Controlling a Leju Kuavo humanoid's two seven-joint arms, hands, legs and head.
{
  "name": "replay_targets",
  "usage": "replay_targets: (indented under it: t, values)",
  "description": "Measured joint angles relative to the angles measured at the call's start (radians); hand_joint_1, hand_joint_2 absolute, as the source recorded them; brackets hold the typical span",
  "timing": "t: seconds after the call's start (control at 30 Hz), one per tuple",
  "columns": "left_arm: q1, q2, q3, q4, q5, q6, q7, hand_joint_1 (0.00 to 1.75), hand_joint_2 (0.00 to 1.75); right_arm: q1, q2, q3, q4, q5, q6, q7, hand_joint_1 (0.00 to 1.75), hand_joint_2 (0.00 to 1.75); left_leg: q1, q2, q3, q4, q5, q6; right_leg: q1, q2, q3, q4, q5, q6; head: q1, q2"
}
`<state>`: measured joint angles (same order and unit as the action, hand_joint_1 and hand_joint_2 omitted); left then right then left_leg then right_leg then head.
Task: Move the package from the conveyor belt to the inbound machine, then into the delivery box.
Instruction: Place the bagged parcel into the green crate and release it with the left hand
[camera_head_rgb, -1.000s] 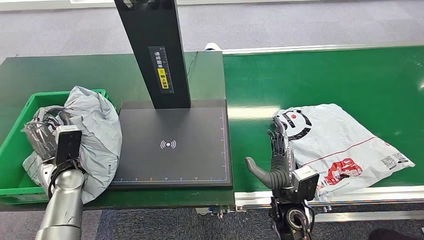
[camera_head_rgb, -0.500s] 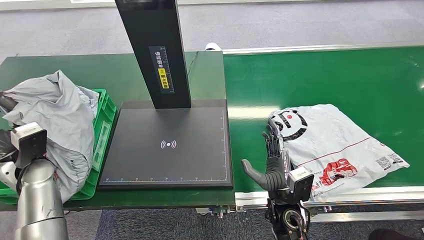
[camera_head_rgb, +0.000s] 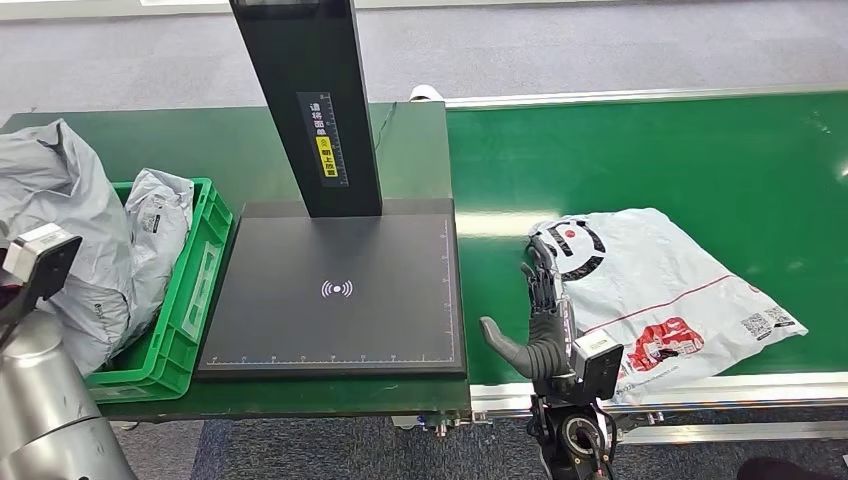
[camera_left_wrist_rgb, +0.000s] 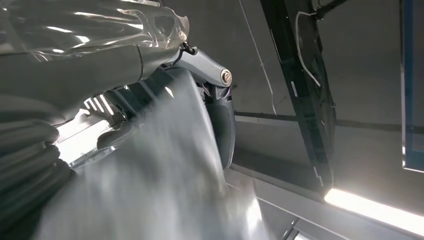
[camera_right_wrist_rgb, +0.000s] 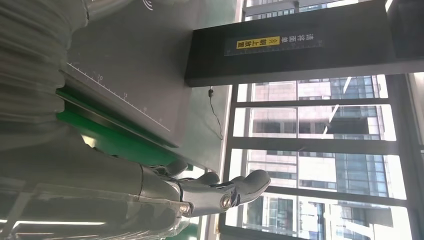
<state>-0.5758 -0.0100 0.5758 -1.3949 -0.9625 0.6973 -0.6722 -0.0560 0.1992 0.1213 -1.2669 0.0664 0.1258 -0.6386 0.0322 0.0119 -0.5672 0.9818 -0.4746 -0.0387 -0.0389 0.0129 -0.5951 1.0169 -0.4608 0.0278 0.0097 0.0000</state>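
A white package (camera_head_rgb: 660, 285) with red and black print lies flat on the green conveyor belt (camera_head_rgb: 650, 150). My right hand (camera_head_rgb: 545, 315) stands upright at its left edge, fingers spread and holding nothing; the right wrist view shows that hand (camera_right_wrist_rgb: 215, 192) empty too. At the far left my left arm lifts a large grey package (camera_head_rgb: 55, 220) above the green delivery box (camera_head_rgb: 190, 290). In the left wrist view my left hand (camera_left_wrist_rgb: 195, 70) grips the blurred grey package (camera_left_wrist_rgb: 160, 175). A second, smaller grey package (camera_head_rgb: 155, 215) lies in the box.
The inbound machine's black scan plate (camera_head_rgb: 337, 290) lies between box and belt, with its tall black column (camera_head_rgb: 300, 100) rising behind it. The belt's metal front rail (camera_head_rgb: 720, 385) runs just beyond my right wrist. Grey floor lies behind the table.
My left arm has swung left and up, pulling the large grey package off the box's right side and uncovering the smaller one. The white package and my right hand shifted slightly left.
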Motion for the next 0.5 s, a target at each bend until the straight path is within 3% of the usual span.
replay_targets:
  t: [0.23,0.37,0.43,0.5]
  values:
    - [-0.002,-0.006,0.020,-0.004,-0.006,0.000,0.000,1.75,1.75,0.000,0.000,0.000,0.001,0.000,0.000,0.000,0.00,1.75,0.000,0.000,0.000,0.000,0.000,0.000,0.000,0.000,0.000,0.000,0.000,0.000,0.000,0.000]
    - [-0.042,-0.011,0.049,0.028,-0.154,0.000,0.015,1.75,1.75,0.000,0.000,0.000,0.001,0.000,-0.001,0.000,0.00,1.75,0.000,-0.001,0.000,0.000,0.000,0.000,0.000,0.000,-0.001,0.000,0.000,0.000,0.000,0.000]
    - [-0.081,-0.012,0.067,0.077,-0.286,0.000,0.078,1.75,1.75,0.002,0.000,0.000,0.000,0.000,-0.003,0.001,0.00,1.75,0.000,-0.001,0.000,0.000,0.000,0.000,0.000,0.000,0.000,0.000,0.000,0.000,0.000,0.000]
    - [-0.114,-0.003,0.068,0.141,-0.389,0.000,0.193,1.75,1.75,0.006,0.000,-0.001,-0.003,0.002,-0.004,0.004,0.00,1.75,0.000,0.000,0.000,0.000,0.000,0.000,0.000,0.000,0.000,0.000,0.000,0.000,0.000,0.000]
